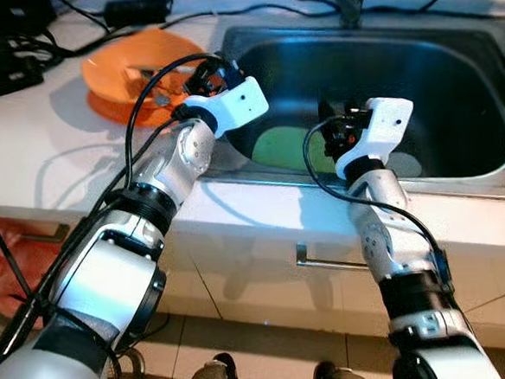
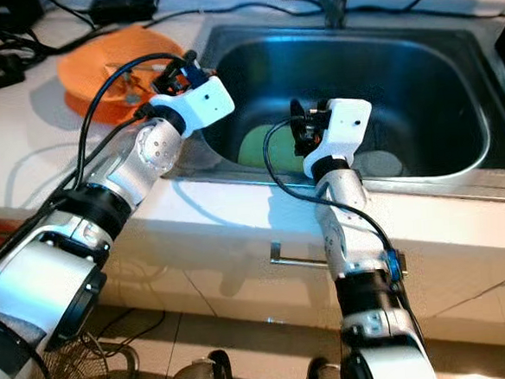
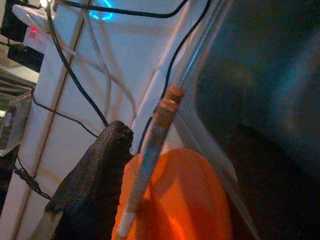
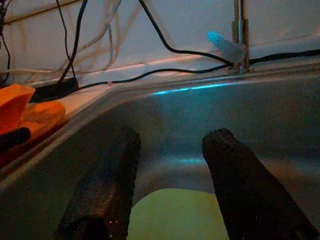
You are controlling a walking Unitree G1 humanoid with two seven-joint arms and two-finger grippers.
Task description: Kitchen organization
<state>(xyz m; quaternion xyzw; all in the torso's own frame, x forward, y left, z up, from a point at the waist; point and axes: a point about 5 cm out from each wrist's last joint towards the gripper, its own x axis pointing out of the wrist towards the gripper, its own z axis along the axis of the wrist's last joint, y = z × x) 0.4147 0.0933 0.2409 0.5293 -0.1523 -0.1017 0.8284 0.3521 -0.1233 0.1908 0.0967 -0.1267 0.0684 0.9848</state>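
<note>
White counter point(image 1: 42, 161) with a stainless sink point(image 1: 453, 80) set into it, faucet point(image 4: 241, 35) at the sink's back edge. Orange bowl point(image 1: 118, 69) sits on the counter just beside the sink's left rim, with some small items inside that are too small to name. Green plate point(image 2: 262, 145) lies flat on the sink floor near the front wall; a greyish round piece point(image 2: 376, 162) lies next to it toward the right, identity unclear. Left tool point(image 1: 203, 71) is at the sink's left rim, over the near edge of the orange bowl; in the left wrist view two black fingers show, spread apart, one on each side of a thin stick-like utensil point(image 3: 150, 165) lying across the orange bowl, the stick closer to the left finger and not gripped. Right tool point(image 4: 170, 165) is inside the sink near the front wall, directly above the green plate; its two fingers point(image 4: 105, 185) stand well apart with nothing between them, the plate's green surface visible below the gap, contact not evident. Black cables point(image 1: 93, 18) trail over the counter behind the bowl and along the back edge past the faucet. Cabinet front with a metal handle point(image 1: 327, 261) below the counter's front edge.
</note>
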